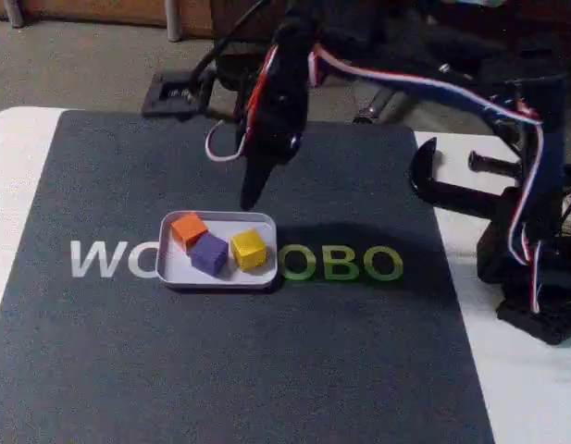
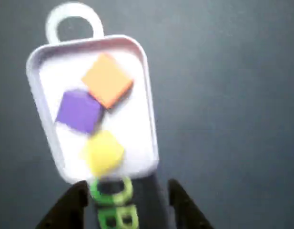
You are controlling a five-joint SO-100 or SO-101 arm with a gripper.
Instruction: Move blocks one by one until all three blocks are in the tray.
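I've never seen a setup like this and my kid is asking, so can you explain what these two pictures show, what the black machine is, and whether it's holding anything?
The black machine is a small robot arm clamped at the table's edge. Its grasping tool has two fingers.

The fixed view comes from a camera standing in front of the table. The wrist view comes from a camera riding on the arm, looking down past the two dark fingers.

On the dark mat lies a shallow white tray. In it sit three small cubes: an orange block, a purple block and a yellow block.

The tool is open, above the mat beside the tray, and holds nothing. All three blocks are in the tray.
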